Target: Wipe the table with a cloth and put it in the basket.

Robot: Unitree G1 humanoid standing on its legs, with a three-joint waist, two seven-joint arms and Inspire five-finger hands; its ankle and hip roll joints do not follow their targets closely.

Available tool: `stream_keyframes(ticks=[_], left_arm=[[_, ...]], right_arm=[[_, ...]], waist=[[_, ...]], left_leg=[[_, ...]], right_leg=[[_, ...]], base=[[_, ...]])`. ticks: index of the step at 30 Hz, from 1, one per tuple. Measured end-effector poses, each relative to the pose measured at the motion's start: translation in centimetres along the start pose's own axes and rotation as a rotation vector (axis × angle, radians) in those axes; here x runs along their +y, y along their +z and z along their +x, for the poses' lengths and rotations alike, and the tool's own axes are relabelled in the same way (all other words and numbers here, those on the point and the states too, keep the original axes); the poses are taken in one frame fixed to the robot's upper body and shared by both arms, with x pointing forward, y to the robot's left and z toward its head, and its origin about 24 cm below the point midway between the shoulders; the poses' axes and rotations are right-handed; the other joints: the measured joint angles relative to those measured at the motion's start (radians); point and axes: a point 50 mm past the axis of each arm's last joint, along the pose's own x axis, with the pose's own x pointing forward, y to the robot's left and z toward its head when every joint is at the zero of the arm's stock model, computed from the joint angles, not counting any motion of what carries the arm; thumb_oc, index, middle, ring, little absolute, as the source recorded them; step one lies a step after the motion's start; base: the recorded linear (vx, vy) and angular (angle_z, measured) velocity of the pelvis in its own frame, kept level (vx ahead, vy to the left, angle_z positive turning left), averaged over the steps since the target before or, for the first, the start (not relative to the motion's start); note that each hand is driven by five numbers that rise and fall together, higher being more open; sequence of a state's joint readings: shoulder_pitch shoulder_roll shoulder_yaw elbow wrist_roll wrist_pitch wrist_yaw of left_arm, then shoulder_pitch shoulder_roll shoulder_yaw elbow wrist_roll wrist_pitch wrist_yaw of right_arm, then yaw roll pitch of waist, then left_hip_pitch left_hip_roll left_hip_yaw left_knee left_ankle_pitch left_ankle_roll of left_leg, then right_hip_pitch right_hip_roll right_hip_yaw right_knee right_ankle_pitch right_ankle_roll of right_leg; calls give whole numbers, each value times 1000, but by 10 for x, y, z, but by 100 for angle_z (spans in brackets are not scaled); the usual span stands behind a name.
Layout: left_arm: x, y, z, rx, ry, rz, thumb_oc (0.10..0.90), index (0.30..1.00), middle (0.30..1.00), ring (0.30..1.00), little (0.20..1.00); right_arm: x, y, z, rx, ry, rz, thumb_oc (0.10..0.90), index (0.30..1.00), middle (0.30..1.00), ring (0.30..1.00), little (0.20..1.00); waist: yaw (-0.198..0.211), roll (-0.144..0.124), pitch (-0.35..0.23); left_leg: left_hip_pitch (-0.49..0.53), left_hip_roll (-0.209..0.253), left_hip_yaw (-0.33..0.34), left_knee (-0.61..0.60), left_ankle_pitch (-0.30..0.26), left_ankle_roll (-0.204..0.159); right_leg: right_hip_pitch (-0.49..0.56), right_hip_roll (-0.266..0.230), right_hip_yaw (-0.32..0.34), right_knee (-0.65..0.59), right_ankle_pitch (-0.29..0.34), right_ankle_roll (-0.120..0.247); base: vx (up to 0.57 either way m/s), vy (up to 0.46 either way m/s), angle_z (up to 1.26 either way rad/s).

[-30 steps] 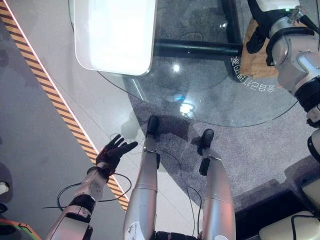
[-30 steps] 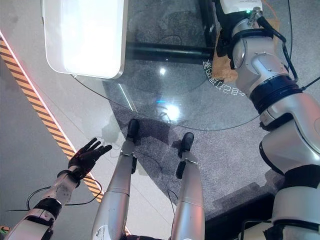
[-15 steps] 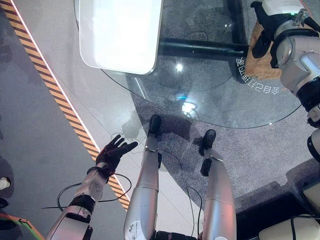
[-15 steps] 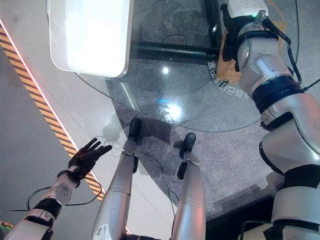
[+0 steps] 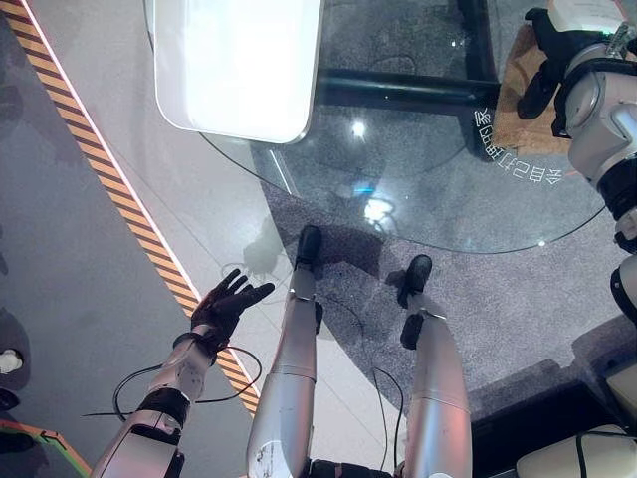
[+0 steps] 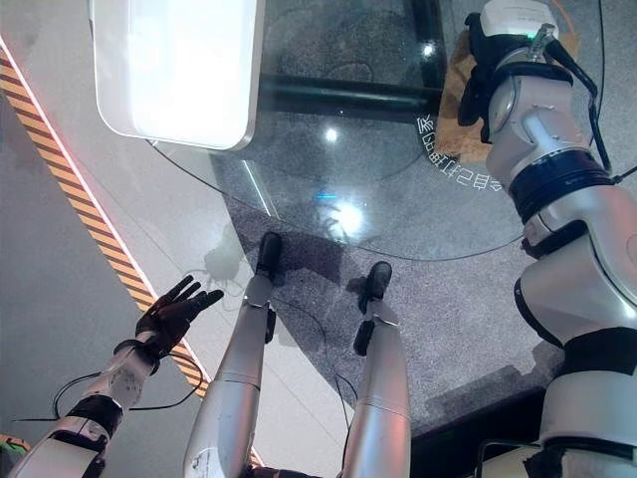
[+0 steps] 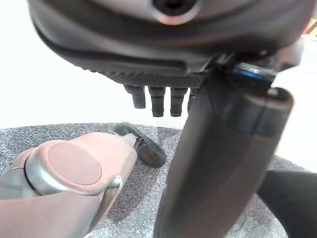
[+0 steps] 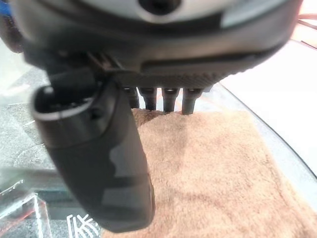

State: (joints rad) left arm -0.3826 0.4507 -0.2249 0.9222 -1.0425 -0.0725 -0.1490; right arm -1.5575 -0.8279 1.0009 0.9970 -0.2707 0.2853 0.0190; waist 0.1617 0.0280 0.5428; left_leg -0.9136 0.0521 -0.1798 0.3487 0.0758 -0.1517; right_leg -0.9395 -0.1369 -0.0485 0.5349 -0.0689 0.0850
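We're looking down on a round glass worktop with a dark bar under the glass and white print near its right rim. The cloth, a tan towel, is lying flat on the worktop at its far right. Our right hand is sitting on the cloth, fingers running straight out over it with tips touching the pile, thumb alongside and not curled round anything, so the hand is flat and wide rather than gripping. From the head views the right hand is dark against the tan cloth, the silver arm coming in from the right edge.

Our left hand is hanging low at the left over the grey floor, well apart from the worktop, fingers spread and relaxed, holding nothing. In its wrist view the left fingers are showing straight.

A white rounded tray-like basket is resting at the worktop's far left, well apart from the cloth. A yellow-black striped tape is running diagonally across the floor on the left.
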Motion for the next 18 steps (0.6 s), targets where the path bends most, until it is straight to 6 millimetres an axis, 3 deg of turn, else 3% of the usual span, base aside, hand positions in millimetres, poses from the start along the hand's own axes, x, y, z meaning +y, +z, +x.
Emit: stream_keyframes(ticks=[18], left_arm=[[-2,-2,0,9,-23,11,800,900,900,900,900]], right_arm=[[-4,1,0,-13,-18,-4,800,900,900,900,900]], waist=[[0,4,-1]], left_leg=[[-16,-1,0,0,0,0]], right_leg=[[-20,-1,1,5,0,0]], base=[[0,0,0]])
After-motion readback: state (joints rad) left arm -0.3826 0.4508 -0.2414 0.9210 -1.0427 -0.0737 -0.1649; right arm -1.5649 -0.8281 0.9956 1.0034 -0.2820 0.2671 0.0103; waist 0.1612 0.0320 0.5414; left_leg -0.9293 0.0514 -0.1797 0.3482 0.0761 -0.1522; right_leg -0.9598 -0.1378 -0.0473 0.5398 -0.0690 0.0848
